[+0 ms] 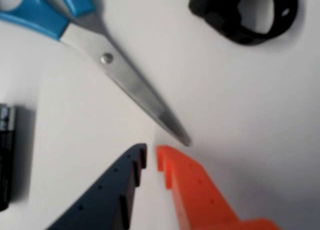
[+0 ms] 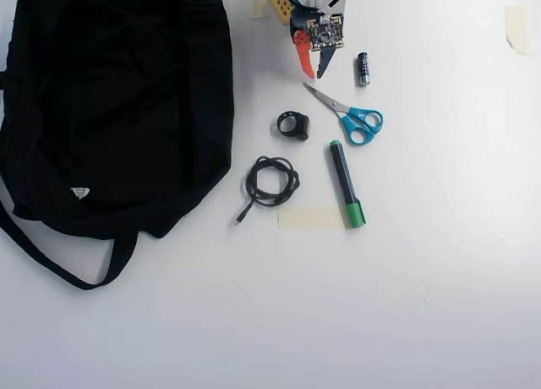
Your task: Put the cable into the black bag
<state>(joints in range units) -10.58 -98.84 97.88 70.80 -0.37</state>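
Observation:
The cable [image 2: 270,181] lies in a small loose coil on the white table in the overhead view, its short tail and plug pointing down-left. It does not show in the wrist view. The black bag [image 2: 110,101] fills the left of the overhead view, its strap looping along the lower left. My gripper [image 2: 314,72] hangs at the top centre, well above the cable in that view, one finger orange, the other dark. In the wrist view the gripper [image 1: 151,152] has its tips almost together, shut with nothing between them, just short of the scissors' point.
Blue-handled scissors [image 2: 351,118] [image 1: 125,77] lie right of the gripper. A small black ring-shaped object [image 2: 293,124] [image 1: 245,15] sits between gripper and cable. A battery [image 2: 363,68] [image 1: 5,155], a black marker with green cap [image 2: 345,182] and a tape strip [image 2: 311,218] are nearby.

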